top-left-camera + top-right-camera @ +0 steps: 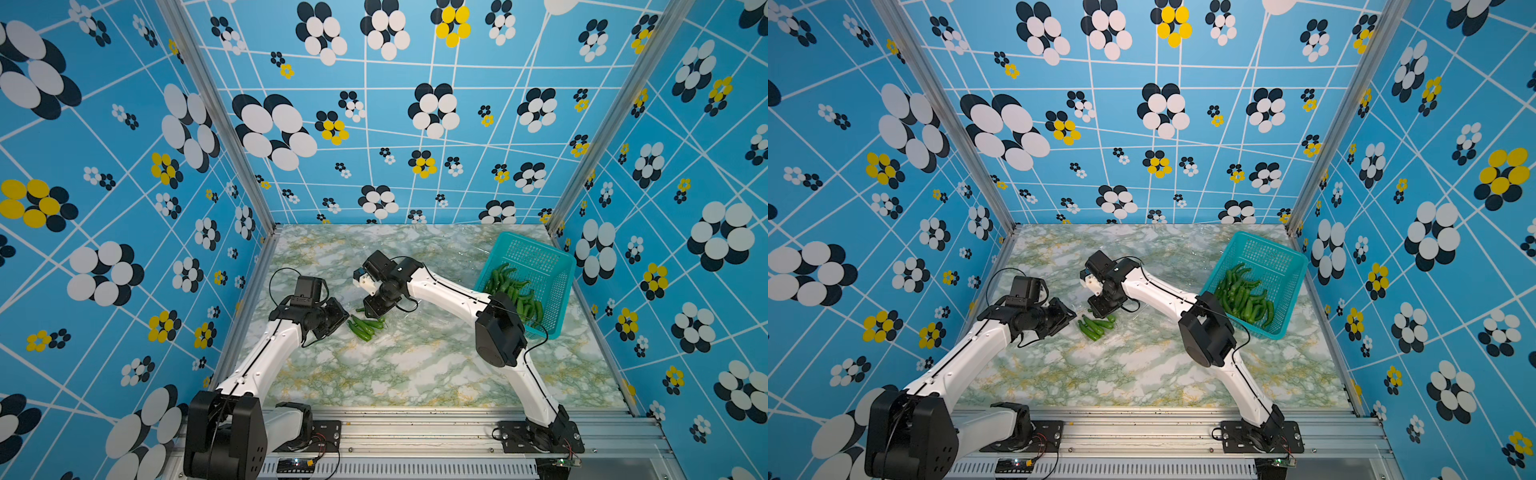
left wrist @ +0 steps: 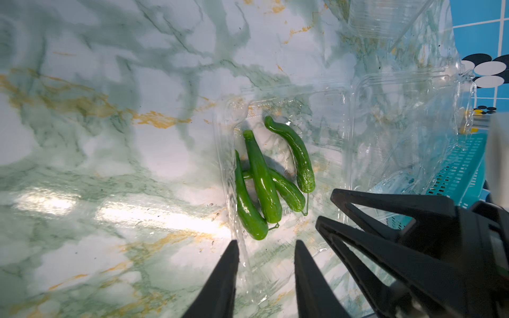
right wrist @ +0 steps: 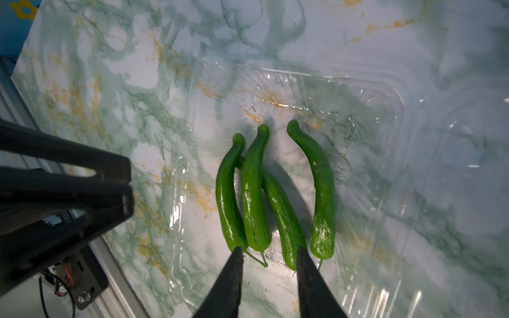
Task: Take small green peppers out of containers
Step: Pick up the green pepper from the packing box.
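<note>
Small green peppers (image 3: 256,192): four glossy ones lie side by side in one open box at mid-bench. Many more already sit in the teal basket (image 1: 540,257).
Clear clamshell container (image 3: 385,90): lid open, flat on the marble bench (image 1: 415,365) and nearly invisible against it. Empty clamshells (image 2: 407,115) lie beyond.
Right pincer (image 3: 270,250): released. Its tips hover above and short of the peppers' stem ends, touching none.
Left pincer (image 2: 265,242): jaws parted, above and to the side of the container. I see no pinch on it.
Step, as I judge it: picking from the only loaded box I can see.
Risk one: clamping there may catch two peppers, or squeeze a slick tapered end so it squirts free.
Risk two: unpinned, the flimsy box could lift or skid with the pepper.
Risk three: the pincers are near each other, so a careless lift could knock them together.
</note>
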